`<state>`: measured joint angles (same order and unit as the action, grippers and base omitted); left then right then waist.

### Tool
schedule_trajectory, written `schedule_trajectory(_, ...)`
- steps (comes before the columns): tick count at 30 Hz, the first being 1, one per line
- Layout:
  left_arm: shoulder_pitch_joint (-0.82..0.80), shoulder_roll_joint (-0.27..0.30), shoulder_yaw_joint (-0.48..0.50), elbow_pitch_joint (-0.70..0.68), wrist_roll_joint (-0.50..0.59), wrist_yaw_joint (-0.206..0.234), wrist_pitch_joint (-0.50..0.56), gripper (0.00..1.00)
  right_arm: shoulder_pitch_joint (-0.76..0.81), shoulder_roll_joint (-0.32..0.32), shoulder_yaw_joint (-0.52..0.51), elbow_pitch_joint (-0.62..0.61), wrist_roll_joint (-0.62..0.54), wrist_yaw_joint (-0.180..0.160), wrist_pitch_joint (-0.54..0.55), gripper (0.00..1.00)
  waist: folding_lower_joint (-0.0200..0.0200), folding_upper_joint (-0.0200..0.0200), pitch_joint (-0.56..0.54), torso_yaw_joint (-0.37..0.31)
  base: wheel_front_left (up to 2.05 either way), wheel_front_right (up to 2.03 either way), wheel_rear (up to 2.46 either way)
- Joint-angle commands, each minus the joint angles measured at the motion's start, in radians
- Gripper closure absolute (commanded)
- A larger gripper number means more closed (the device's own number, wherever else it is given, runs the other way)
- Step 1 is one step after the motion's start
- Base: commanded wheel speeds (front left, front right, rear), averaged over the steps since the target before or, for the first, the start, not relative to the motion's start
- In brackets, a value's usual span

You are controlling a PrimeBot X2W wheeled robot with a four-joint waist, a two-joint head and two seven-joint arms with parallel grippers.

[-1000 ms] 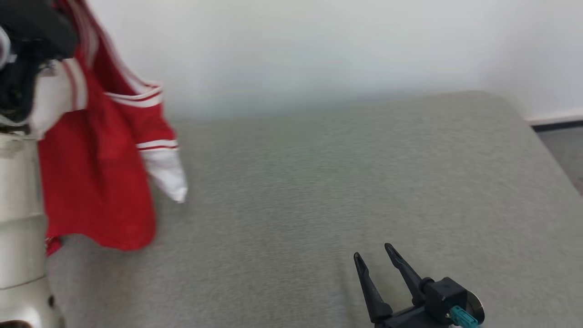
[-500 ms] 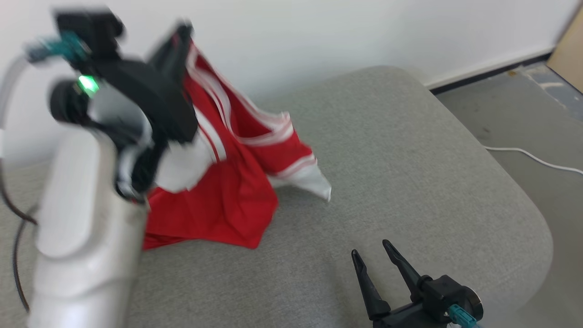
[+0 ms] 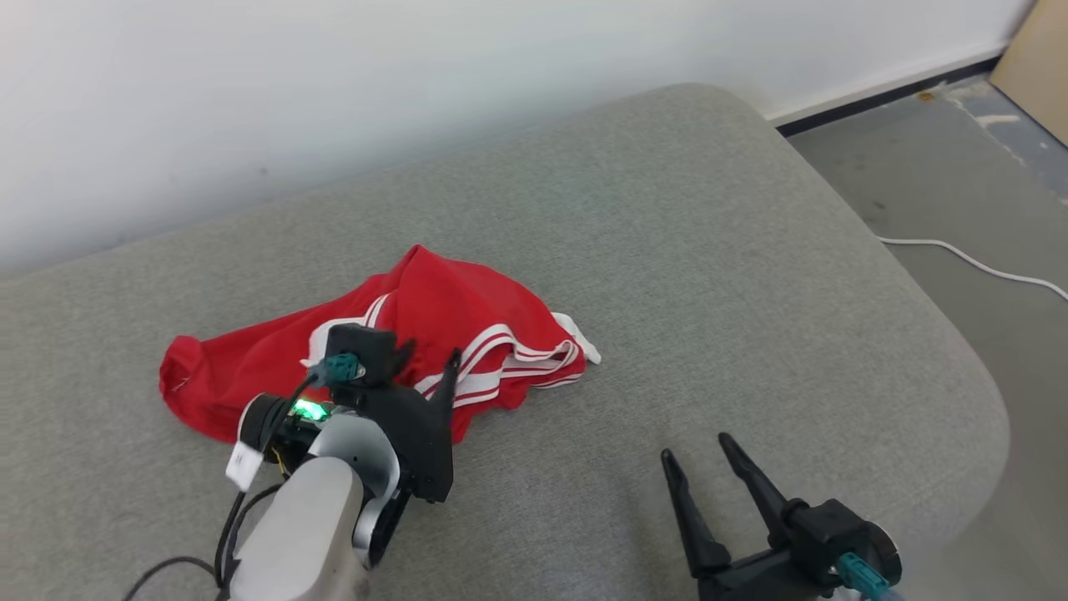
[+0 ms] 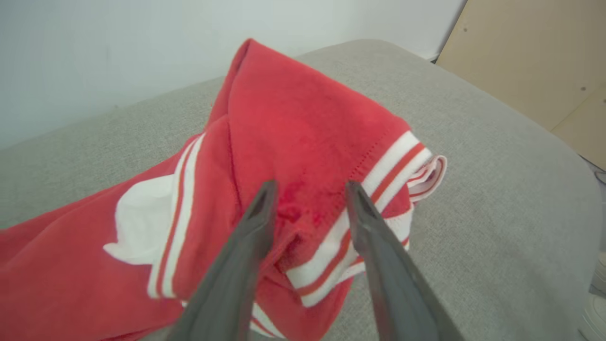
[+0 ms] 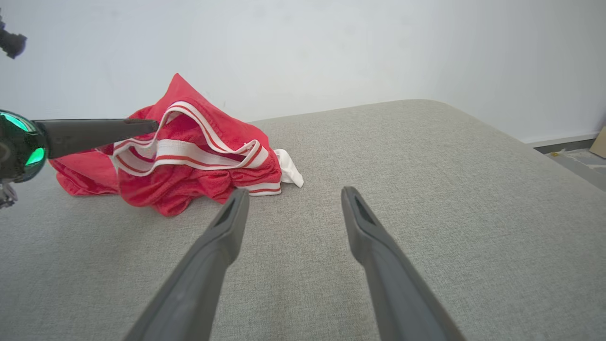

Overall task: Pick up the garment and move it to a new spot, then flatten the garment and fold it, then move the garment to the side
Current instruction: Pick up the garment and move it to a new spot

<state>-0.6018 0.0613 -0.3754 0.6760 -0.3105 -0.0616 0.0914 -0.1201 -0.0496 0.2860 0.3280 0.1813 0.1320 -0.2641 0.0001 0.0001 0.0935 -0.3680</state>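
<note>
The garment is red with white stripes and lies crumpled on the grey cushioned surface, left of centre. My left gripper hovers at the garment's near edge, fingers apart and pointing at the cloth. In the left wrist view the two fingers of that gripper stand open above the red fabric, gripping nothing. My right gripper is open near the front edge, to the right of the garment and apart from it. The right wrist view shows the right gripper over bare cushion, with the garment ahead to its left.
A white wall runs behind the cushion. The cushion's rounded right edge drops to a grey floor, where a white cable lies. A tan board stands at the top right. Bare cushion lies to the right of the garment.
The garment hung from my raised, shut left gripper; now it lies on the cushion and the left gripper has come down and opened. The head camera has turned. The right gripper has moved a little, staying about level.
</note>
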Motion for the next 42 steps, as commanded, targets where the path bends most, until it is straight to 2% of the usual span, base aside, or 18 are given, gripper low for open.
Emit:
schedule_trajectory(1, 0.023, -0.005, 0.001, -0.001, -0.021, 0.015, -0.072, 0.00, 0.010, -0.001, -0.016, -0.001, -0.007, -0.002, 0.000, 0.00, -0.0001, -0.0001, -0.016, 0.032, 0.00, 0.00, 0.00)
schedule_trajectory(9, 0.089, -0.010, 0.027, -0.092, -0.090, 0.071, -0.304, 0.00, 0.039, -0.001, -0.093, -0.005, -0.028, -0.002, -0.001, 0.00, -0.0001, -0.0001, -0.071, 0.121, 0.00, 0.00, 0.00)
schedule_trajectory(13, 0.163, -0.002, 0.058, -0.182, -0.097, 0.107, -0.344, 0.00, 0.056, -0.001, -0.141, -0.010, -0.043, -0.002, -0.001, 0.00, -0.0001, -0.0001, -0.099, 0.177, 0.00, 0.00, 0.00)
schedule_trajectory(19, 0.321, 0.046, 0.136, -0.336, -0.077, 0.136, -0.357, 0.00, 0.079, -0.001, -0.189, -0.018, -0.063, -0.002, 0.001, 0.00, -0.0001, -0.0001, -0.122, 0.246, 0.00, 0.00, 0.00)
schedule_trajectory(23, 0.439, 0.066, 0.197, -0.437, -0.043, 0.131, -0.356, 0.00, 0.092, -0.001, -0.206, -0.024, -0.072, -0.002, 0.005, 0.00, -0.0001, -0.0001, -0.130, 0.280, 0.00, 0.00, 0.00)
schedule_trajectory(29, 0.608, 0.055, 0.269, -0.508, 0.010, 0.120, -0.356, 0.00, 0.108, -0.001, -0.215, -0.018, -0.075, -0.002, 0.007, 0.00, -0.0001, -0.0001, -0.147, 0.316, 0.00, 0.00, 0.00)
schedule_trajectory(33, 0.653, 0.047, 0.307, -0.512, 0.033, 0.104, -0.356, 0.00, 0.107, -0.001, -0.212, -0.012, -0.072, -0.002, 0.010, 0.00, -0.0001, -0.0001, -0.150, 0.319, 0.00, 0.00, 0.00)
schedule_trajectory(42, 0.709, 0.021, 0.336, -0.539, 0.063, 0.108, -0.356, 0.00, 0.103, -0.001, -0.202, 0.006, -0.065, -0.002, 0.013, 0.00, -0.0001, -0.0001, -0.154, 0.310, 0.00, 0.00, 0.00)
